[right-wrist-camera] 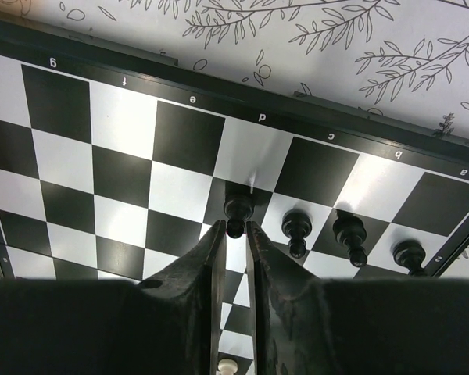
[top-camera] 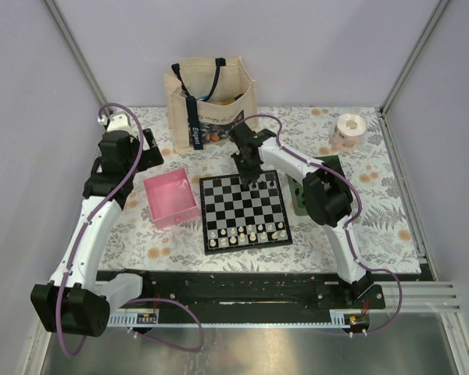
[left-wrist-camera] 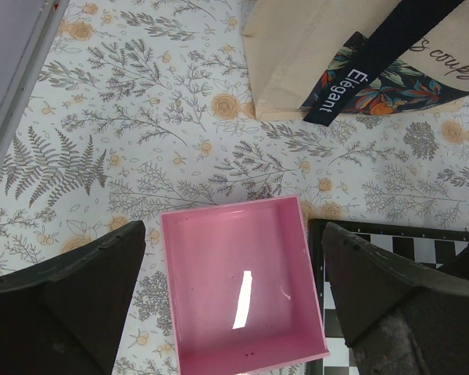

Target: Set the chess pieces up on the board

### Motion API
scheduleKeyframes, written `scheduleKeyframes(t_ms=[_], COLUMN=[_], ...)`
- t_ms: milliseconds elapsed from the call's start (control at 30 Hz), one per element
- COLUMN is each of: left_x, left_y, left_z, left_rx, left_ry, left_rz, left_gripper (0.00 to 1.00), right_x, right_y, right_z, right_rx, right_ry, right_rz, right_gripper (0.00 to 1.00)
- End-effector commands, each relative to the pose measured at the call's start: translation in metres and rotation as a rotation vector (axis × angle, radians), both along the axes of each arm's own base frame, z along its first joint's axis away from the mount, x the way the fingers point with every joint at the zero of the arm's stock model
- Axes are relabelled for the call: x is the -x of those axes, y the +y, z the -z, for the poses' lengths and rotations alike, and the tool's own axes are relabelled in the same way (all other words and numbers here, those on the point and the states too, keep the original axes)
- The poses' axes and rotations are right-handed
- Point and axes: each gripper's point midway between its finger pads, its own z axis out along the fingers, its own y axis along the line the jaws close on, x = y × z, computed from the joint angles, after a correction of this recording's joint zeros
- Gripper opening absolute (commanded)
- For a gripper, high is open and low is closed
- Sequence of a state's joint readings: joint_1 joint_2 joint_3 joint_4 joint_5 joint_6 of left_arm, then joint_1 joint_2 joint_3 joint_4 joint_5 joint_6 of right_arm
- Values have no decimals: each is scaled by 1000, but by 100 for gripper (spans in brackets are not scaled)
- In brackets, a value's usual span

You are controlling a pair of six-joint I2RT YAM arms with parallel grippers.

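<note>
Flowered cloth lies under the board (top-camera: 242, 207). Our right gripper (right-wrist-camera: 234, 229) brackets the head of a pawn (right-wrist-camera: 237, 209) we judge light and slippery; clamped or not, we cannot tell.

Right pincer (right-wrist-camera: 234, 228): the black border of the flat black-and-white chequered chessboard (right-wrist-camera: 123, 117), on the strip beyond the fingertips, carries small white file letters. Seen upside down, they read g, f, e, d, c, b, a from left to right across the wrist view. Letter d stands almost straight ahead of the tips.

Left pincer (left-wrist-camera: 234, 226): ahead and toward the view's right, the navy fabric strap (left-wrist-camera: 375, 55) of the beige canvas tote bag (left-wrist-camera: 297, 55) bears "Elegant" in white. Cursive print beside it is partly legible: "coups".
</note>
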State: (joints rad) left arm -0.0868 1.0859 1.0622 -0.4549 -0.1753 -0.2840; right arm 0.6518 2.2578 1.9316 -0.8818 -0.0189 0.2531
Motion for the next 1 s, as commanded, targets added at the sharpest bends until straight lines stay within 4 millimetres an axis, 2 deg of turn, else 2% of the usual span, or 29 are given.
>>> scheduleKeyframes(t_ms=[0,33,100,233,367,467,600,667,700,733,833,967], left_x=[-2,-2,-2,-2,-3,-3,-2,-2,-2,-3,-3,-4], left_y=[1,1,1,1,1,1,2,2,3,3,3,1], left_z=[-17,-16,-17,-17,-15,-14,-15,-15,-16,-16,-16,-14], left_rx=[-8,-8,-7,-8,-7,-7,-11,-11,-11,-11,-12,-9], left_ry=[-58,-55,-57,-57,-52,-49,-52,-51,-54,-55,-54,-49], left_rz=[3,3,5,3,5,7,1,1,-1,-4,-4,6], left_gripper=[99,99,99,99,99,99,99,99,99,99,99,99], right_x=[-7,-7,-8,-9,-14,-24,-39,-42,-47,-50,-43,-32], right_y=[2,2,3,6,12,1,-45,-79,-104,-124,-182,-231], right_z=[-12,-14,-18,-32,-68,-103,-140,-144,-148,-144,-119,-81], right_rx=[-8,-9,-12,-32,-88,-76,-106,-122,-127,-126,-78,-14], right_ry=[-30,-33,-38,-48,-103,-203,-274,-294,-316,-331,-302,-209], right_rz=[-12,-13,-18,-24,-31,1,127,210,266,317,438,527], right_gripper=[30,34,35,43,45,50,49,49,50,54,57,58])
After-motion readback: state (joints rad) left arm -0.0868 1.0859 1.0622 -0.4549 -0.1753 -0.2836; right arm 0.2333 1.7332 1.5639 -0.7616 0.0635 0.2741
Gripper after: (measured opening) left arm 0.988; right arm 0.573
